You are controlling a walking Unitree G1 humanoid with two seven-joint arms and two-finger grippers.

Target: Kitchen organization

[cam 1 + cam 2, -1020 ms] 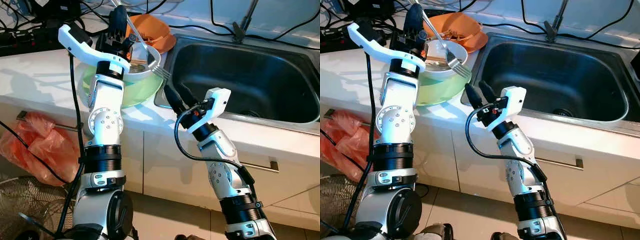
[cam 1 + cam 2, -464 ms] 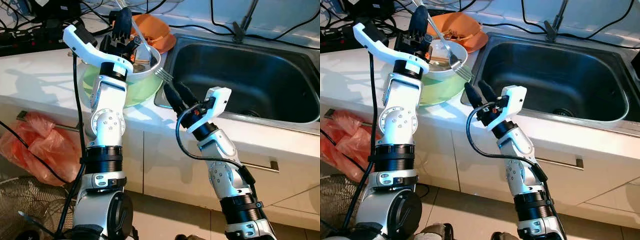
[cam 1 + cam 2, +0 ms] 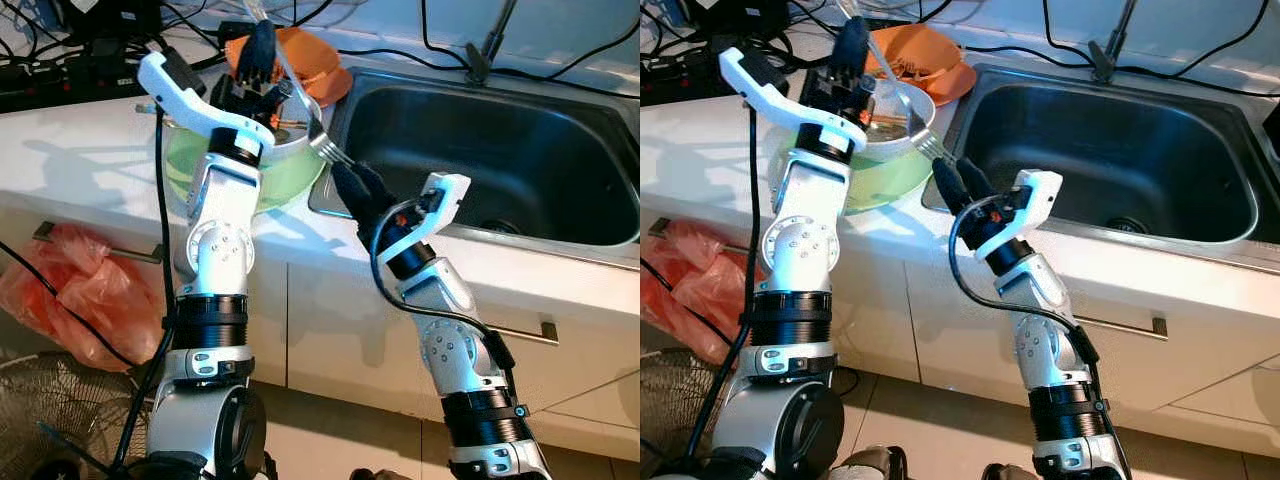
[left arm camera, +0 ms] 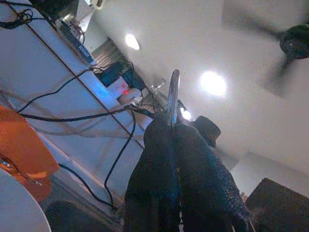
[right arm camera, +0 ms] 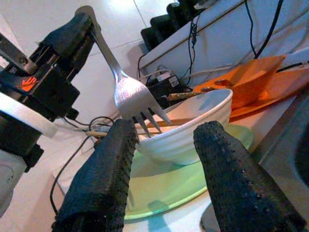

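Evidently a handover between the two arms is being set up above the counter's edge beside the sink point(image 3: 600, 140). The left gripper point(image 3: 262, 62) is clamped on the handle of a fork point(image 3: 902, 100), holding it slanted so the prongs point down and outward, past the rim of the white bowl point(image 3: 892, 125) and toward the sink's near left corner. That tilt offers the free end to the right gripper point(image 3: 952, 180), which is raised just below the prongs with its fingers point(image 5: 104, 179) spread apart, one to each side of the fork's head, not yet touching it. The bowl sits on a green plate point(image 3: 290, 178) at the counter's front edge, with an orange dish point(image 3: 312, 60) behind it, so the fork was likely lifted from these dishes for sorting.
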